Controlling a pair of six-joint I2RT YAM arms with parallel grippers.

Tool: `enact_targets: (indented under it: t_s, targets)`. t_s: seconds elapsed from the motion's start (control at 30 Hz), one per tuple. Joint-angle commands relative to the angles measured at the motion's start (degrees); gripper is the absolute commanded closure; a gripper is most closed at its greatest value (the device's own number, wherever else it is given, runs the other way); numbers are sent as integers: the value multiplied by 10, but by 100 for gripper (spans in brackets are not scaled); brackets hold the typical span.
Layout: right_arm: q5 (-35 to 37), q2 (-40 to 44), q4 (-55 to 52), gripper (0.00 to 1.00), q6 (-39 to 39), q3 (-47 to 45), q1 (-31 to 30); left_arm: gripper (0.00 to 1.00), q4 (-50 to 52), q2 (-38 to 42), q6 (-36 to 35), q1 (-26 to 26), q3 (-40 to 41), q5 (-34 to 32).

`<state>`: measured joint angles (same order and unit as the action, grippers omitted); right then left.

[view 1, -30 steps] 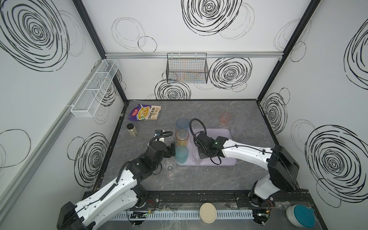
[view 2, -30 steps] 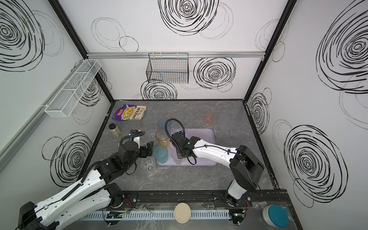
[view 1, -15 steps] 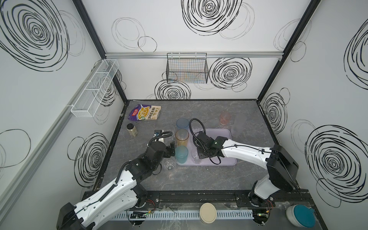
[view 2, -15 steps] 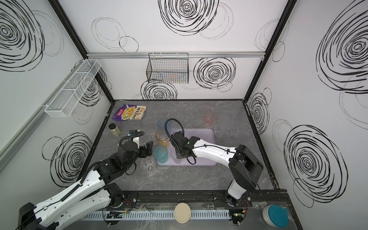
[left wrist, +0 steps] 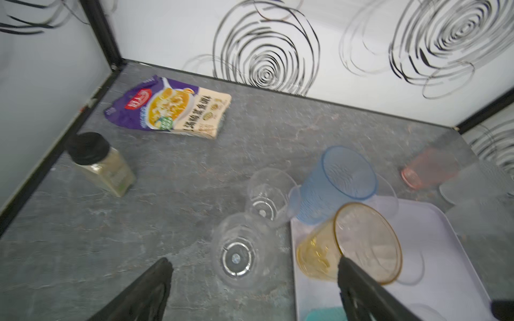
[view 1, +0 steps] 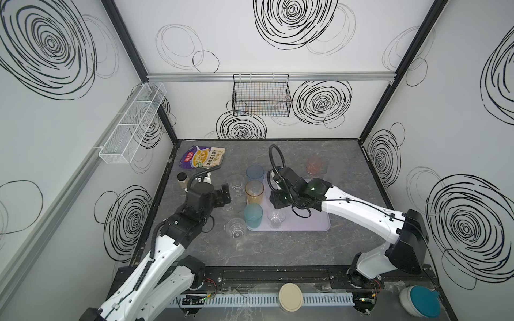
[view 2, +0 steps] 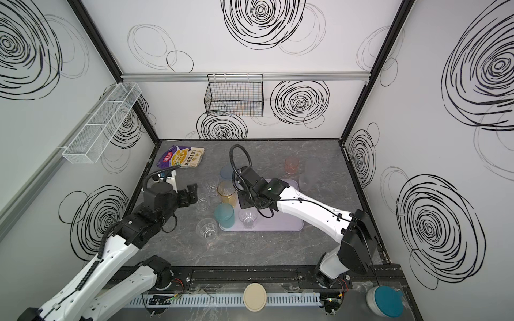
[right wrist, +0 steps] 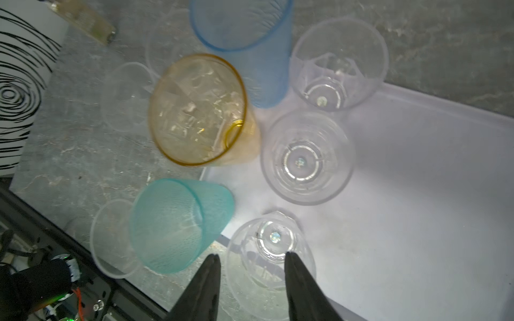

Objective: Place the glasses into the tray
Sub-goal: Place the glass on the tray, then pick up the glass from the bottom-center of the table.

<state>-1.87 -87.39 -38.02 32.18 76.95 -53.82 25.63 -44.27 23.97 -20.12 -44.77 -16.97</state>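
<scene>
The lavender tray (view 1: 311, 225) lies mid-table. On its left end stand an amber glass (view 1: 254, 191), a teal glass (view 1: 253, 215) and a clear glass (view 1: 276, 218), with two more clear glasses (right wrist: 307, 158) behind. My right gripper (right wrist: 251, 258) hovers over the nearest clear glass (right wrist: 271, 250). It is open, one finger outside the rim and one above its mouth, gripping nothing. My left gripper (left wrist: 256, 266) is wide open above a clear glass (left wrist: 236, 250) on the table left of the tray. A blue glass (view 1: 254, 172) stands at the tray's far left corner.
More clear glasses (view 1: 236, 184) (view 1: 236, 228) stand on the table left of the tray. A pink glass (view 1: 314, 165) and a frosted one (left wrist: 472, 189) are behind it. A dark-lidded jar (view 1: 182, 179) and a food packet (view 1: 201, 157) lie far left. A wire basket (view 1: 261, 97) hangs on the back wall.
My right gripper's jaws have opened and let go of the clear glass, which stays upright on the tray. The left arm has moved left, away from the tray.
</scene>
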Motion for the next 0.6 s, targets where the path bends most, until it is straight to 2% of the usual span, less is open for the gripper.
enact_targets:
  t_s: [0.0,0.13,0.27,0.4,0.57]
  targets:
    - [23,-37,-32,57,-22,51,-54,4,46,10,-14,30,-25,24]
    - [39,-105,-39,58,-37,113,-113,4,61,23,32,73,14,123]
    - [46,-160,-55,58,-33,162,-143,3,85,36,67,126,44,186]
    - [3,-175,-3,58,-24,141,-165,4,100,52,85,141,44,165]
    - [31,-214,-12,59,-39,162,-199,4,73,32,101,158,53,177]
